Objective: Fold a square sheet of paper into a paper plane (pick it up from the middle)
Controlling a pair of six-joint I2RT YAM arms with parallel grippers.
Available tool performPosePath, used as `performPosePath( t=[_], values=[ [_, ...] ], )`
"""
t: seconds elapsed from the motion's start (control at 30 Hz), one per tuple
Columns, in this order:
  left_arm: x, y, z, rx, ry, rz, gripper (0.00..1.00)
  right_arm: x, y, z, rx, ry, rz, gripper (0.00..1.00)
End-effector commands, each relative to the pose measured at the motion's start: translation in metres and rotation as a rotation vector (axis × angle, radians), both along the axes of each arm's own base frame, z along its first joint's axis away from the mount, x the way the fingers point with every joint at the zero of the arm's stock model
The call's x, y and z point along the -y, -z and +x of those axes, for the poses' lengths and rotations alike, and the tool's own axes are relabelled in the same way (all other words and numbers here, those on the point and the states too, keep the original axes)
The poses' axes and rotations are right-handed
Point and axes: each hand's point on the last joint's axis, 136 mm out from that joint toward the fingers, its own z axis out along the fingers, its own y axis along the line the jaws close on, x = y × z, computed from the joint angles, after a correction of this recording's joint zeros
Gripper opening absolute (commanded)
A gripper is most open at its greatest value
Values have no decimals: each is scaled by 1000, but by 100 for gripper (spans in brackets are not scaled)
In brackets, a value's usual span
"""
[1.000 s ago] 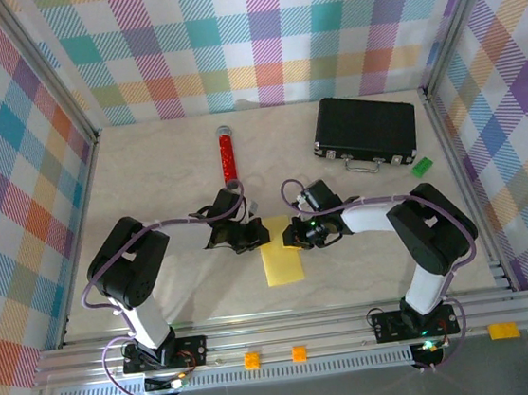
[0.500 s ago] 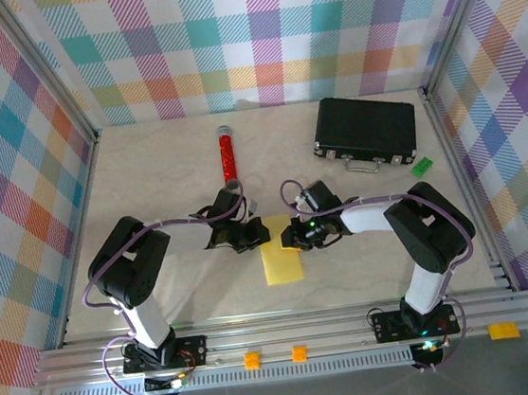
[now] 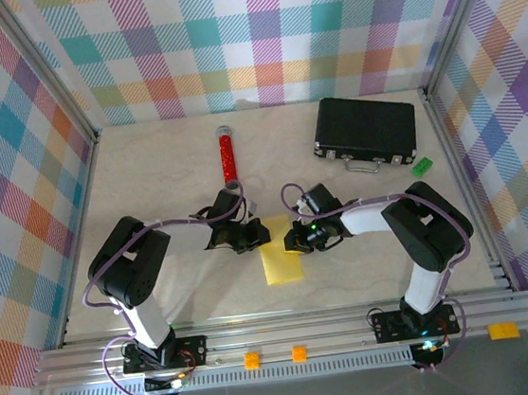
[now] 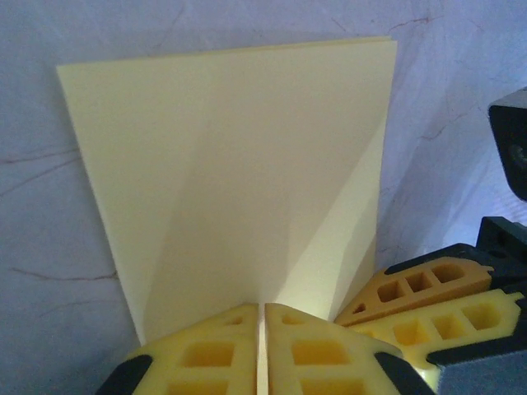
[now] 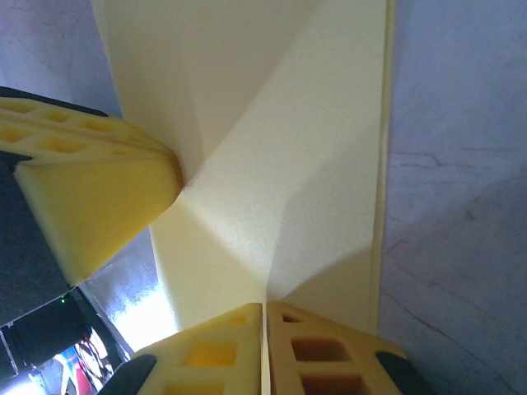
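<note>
Left pincer [image 4: 263, 319] pinched on folded yellow sheet [image 4: 239, 164], right pincer [image 5: 265, 313] likewise, edged slightly inward.

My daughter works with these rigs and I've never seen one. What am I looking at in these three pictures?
A robot's left arm and right arm are bolted to a table, each ending in a two-finger gripper. The wide picture looks down from above; the close-ups come from wrist cameras. On it lie a creased yellow paper, a red cylinder, a black case and a green block. The left gripper and the right gripper are shut, tips at the paper's edge; whether they pinch or press it, I cannot tell.
</note>
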Motion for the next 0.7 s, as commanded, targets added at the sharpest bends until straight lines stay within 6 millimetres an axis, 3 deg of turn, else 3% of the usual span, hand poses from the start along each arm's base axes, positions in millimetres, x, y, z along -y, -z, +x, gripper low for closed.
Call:
performPosePath(
  t=[0.0,0.1,0.17,0.47,0.57,0.67],
  values=[
    [11,-35,0,42,21,-86,14,21,32,-15,-63,9,-138,10],
    [12,-57,-3,76,28,-120,14,21,32,-15,-63,12,-140,10],
    [10,-59,-10,67,30,-121,12,21,32,-15,-64,13,-140,9],
    [16,-21,-44,-29,86,-97,7,4,5,-4,-15,3,-45,15],
    [15,-12,-44,-29,76,-71,7,-4,-12,1,12,-5,7,21],
    [15,-16,-38,0,68,-67,7,-5,-33,4,58,-1,38,29]
  ],
)
